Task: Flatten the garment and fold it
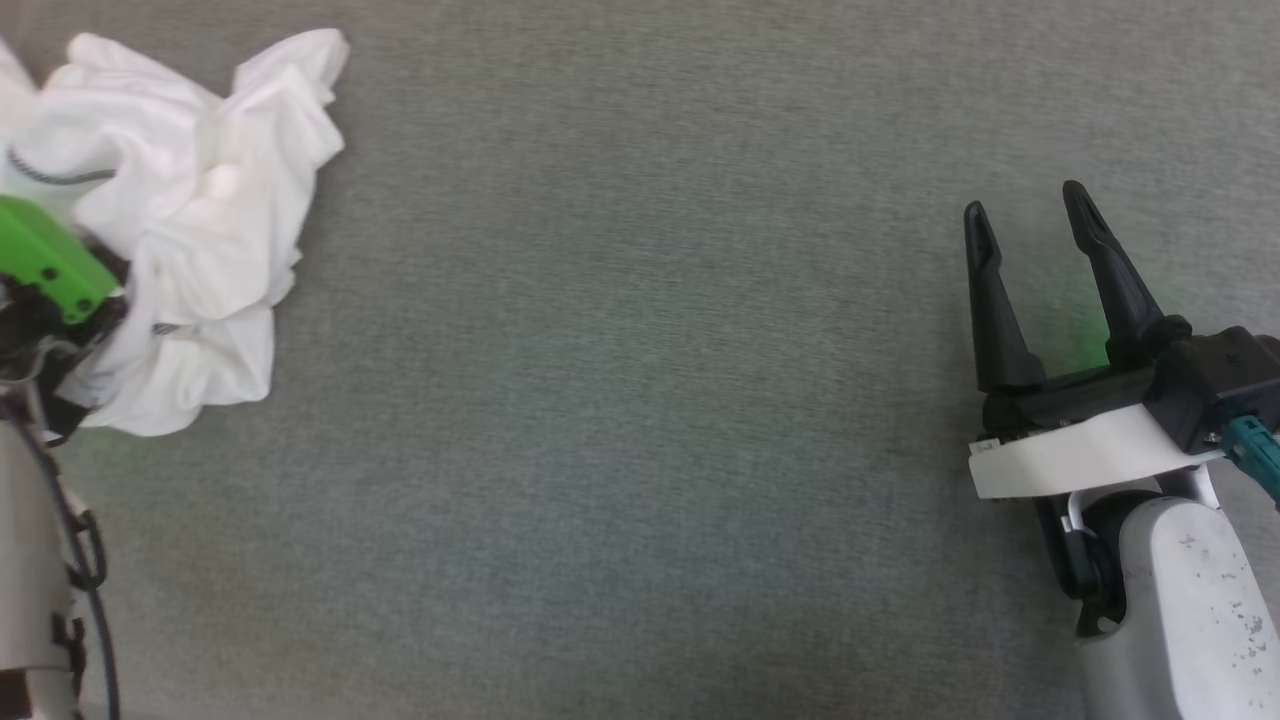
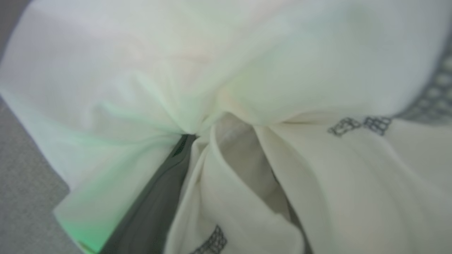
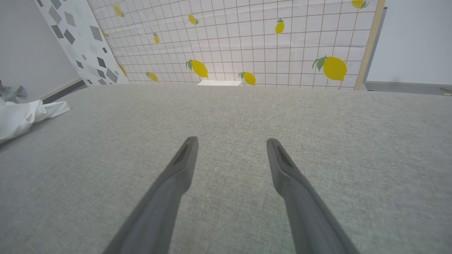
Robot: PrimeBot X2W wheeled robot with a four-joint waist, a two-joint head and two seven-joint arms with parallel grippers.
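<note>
The garment (image 1: 200,200) is a crumpled white heap at the upper left of the head view, with a line of dark grey stitching across it. My left arm's green wrist housing (image 1: 45,265) sits against its left side, and the fingers are buried in the cloth. In the left wrist view my left gripper (image 2: 226,151) stands wide, with folds of the garment (image 2: 282,70) bunched between and over its fingers (image 2: 155,201). My right gripper (image 1: 1025,205) hovers open and empty over the bare surface at the right, far from the garment (image 3: 21,116), its fingers (image 3: 232,141) well apart.
A grey cloth-covered surface (image 1: 640,400) spreads under everything. Beyond its far edge stands a lemon-patterned grid panel (image 3: 247,42) with a small white box (image 3: 219,83) at its foot, and a speckled panel (image 3: 81,38) leans at the left.
</note>
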